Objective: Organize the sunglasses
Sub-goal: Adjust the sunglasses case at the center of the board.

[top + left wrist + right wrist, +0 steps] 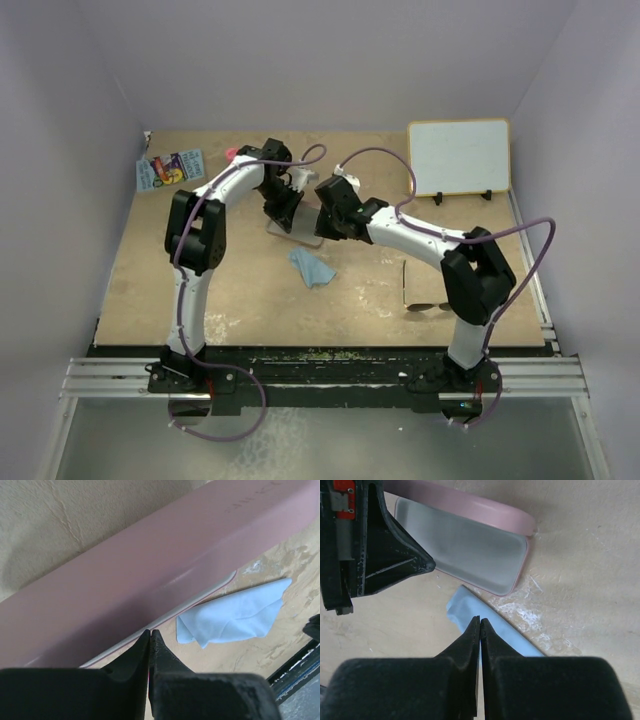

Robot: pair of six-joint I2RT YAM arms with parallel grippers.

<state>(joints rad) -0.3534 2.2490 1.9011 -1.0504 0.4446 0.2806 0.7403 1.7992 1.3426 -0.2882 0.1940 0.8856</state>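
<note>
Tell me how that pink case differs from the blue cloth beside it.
The pink case is a stiff oblong with rounded corners; the blue cloth is soft and crumpled. The case stands open, showing a pale grey lining; the cloth lies loosely folded. The case is the larger of the two. Both rest close together on the tan table.

We see a dusty-pink case (150, 575), its lining (465, 550) a pale grey, and a tan worktop (250, 290) mottled with whitish scuffs. The cloth (235, 615) is light blue. The sunglasses (428, 306) are dark-framed with brownish lenses. The left fingers (125, 665) and right fingers (462, 647) are black. The left arm (225, 185) and right arm (415, 240) are white with black joints and purple cables (375, 152). The whiteboard (459, 157) is white, edged in orange-tan.
</note>
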